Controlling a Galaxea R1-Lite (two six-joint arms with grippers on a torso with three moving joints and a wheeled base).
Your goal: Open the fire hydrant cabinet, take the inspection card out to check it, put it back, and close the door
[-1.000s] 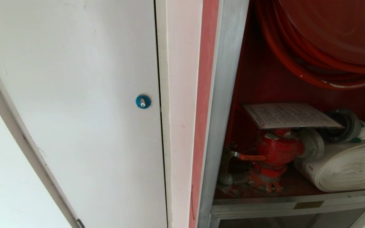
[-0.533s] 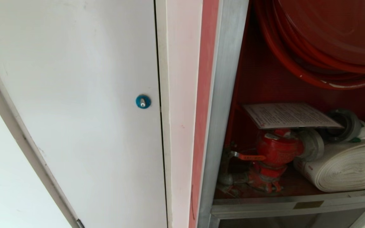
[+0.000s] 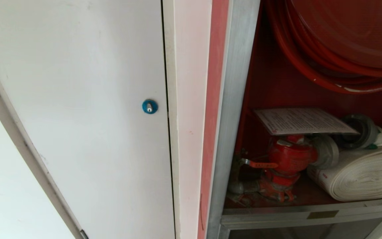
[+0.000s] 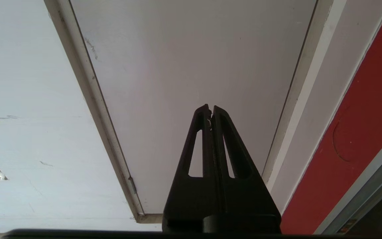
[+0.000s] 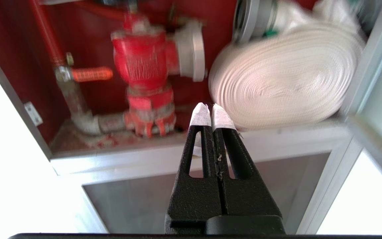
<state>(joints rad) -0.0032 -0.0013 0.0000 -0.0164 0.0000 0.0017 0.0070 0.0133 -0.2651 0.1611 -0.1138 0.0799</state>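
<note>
Nothing in the head view has shifted since the earlier frames: the card, valve and hose lie just as they did, and neither arm shows there. On the left stands the plain white door with its blue round lock near its right edge. The left gripper is parked in front of that white door, its fingers clenched together on nothing. Right of the white door comes a pale strip of wall, then the fire hydrant cabinet with its silver frame and red interior open to view. The red hose reel fills the cabinet's upper right corner. Below it the inspection card lies flat on top of the red valve, inside the cabinet near its left wall. A rolled white hose rests on the cabinet floor, just right of the valve. The right gripper hangs before the cabinet's lower front rail, white-tipped fingers pressed shut and empty, apart from valve and hose
</note>
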